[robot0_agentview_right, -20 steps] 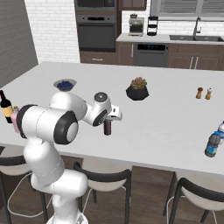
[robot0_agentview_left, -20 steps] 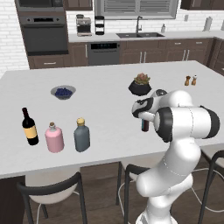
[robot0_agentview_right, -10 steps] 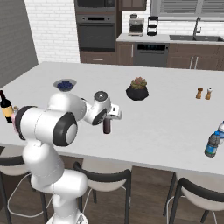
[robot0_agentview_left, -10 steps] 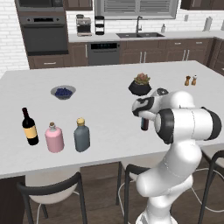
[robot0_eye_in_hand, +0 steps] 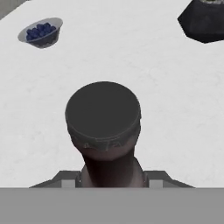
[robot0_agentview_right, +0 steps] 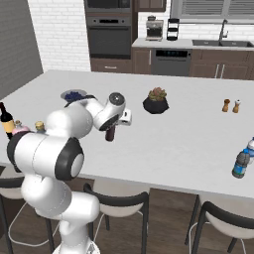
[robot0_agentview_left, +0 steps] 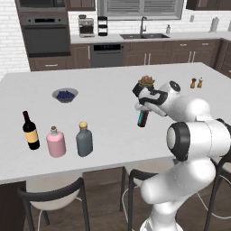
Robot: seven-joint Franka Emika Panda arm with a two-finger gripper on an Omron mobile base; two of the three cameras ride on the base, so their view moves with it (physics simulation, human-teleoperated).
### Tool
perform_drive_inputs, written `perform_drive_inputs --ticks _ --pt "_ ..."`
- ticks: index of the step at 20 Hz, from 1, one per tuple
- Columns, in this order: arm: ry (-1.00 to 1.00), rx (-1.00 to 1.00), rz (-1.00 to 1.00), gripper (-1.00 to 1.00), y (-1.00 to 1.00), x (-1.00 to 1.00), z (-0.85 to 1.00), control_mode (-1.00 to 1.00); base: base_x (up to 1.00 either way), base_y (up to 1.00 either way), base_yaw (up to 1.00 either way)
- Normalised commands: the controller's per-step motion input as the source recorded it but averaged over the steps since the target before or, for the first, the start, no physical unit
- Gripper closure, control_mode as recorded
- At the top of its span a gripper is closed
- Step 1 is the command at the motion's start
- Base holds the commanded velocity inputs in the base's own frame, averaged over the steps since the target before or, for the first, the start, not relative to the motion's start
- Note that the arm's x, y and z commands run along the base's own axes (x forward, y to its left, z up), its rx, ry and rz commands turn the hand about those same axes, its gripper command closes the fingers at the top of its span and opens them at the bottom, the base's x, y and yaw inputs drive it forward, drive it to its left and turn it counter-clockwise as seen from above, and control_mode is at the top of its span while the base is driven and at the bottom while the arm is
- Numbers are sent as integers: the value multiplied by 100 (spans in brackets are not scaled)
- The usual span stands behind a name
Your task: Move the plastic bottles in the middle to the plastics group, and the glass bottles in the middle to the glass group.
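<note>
The surface (robot0_agentview_left: 113, 81) has much bare room around the pincer (robot0_agentview_left: 144, 104), which is closed on the slim dark bottle (robot0_agentview_left: 143, 118) near the middle. In the left base view, the closest obstacle is the dark plant pot (robot0_agentview_left: 145, 83), just beyond at 12 o'clock. At 9 o'clock the way is free across a wide white stretch. The bowl of blueberries (robot0_agentview_left: 65, 94) stands toward 10 o'clock. At 8 o'clock three bottles stand in a row near the front edge: the wine bottle (robot0_agentview_left: 30, 131), the pink bottle (robot0_agentview_left: 56, 142) and the grey flask (robot0_agentview_left: 84, 140), with only narrow gaps between them. Two small shakers (robot0_agentview_left: 196, 83) stand at 2 o'clock.
</note>
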Motion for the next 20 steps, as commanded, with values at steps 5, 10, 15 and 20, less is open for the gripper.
perform_drive_inputs --ticks 5,10,15,20 --pt "2 1 26 100 51 -2 48 -100 0 0 0" --pt "0 0 31 100 32 -15 6 -100 0 0 0" --pt "-3 0 29 100 18 -18 -14 -100 0 0 0" --pt "-13 0 27 100 31 0 -25 -100 0 0 0"
